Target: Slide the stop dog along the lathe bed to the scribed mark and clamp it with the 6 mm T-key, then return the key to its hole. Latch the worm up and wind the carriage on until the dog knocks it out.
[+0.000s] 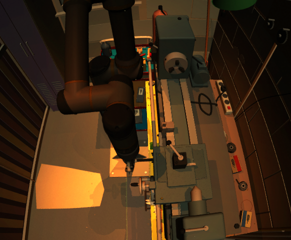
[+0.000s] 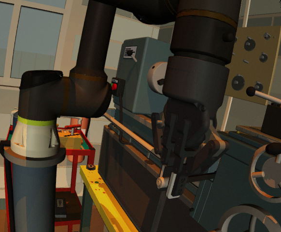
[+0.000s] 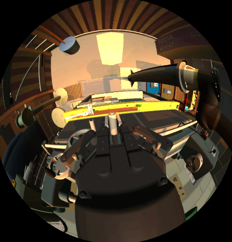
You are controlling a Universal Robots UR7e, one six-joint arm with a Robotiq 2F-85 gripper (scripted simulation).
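Observation:
At the front of the lathe carriage apron, my gripper (image 2: 170,184) is closed on the pale grip of the worm latch lever. The lever's dark arm (image 2: 202,176) runs level from my fingers into the apron (image 1: 143,160). In the wrist camera the pale handle (image 3: 112,122) stands between my fingers. The stop dog (image 1: 167,126), a small grey block, sits on the front way of the bed, just toward the headstock from the carriage (image 1: 182,165). The carriage handwheel (image 2: 273,172) is to the right of my gripper.
A red tool cart (image 2: 68,139) stands behind the arm's base. A yellow bench rail (image 2: 105,202) runs along the lathe's front below my gripper. The headstock with its chuck (image 1: 176,63) closes the far end of the bed, and the tailstock (image 1: 197,219) the near end.

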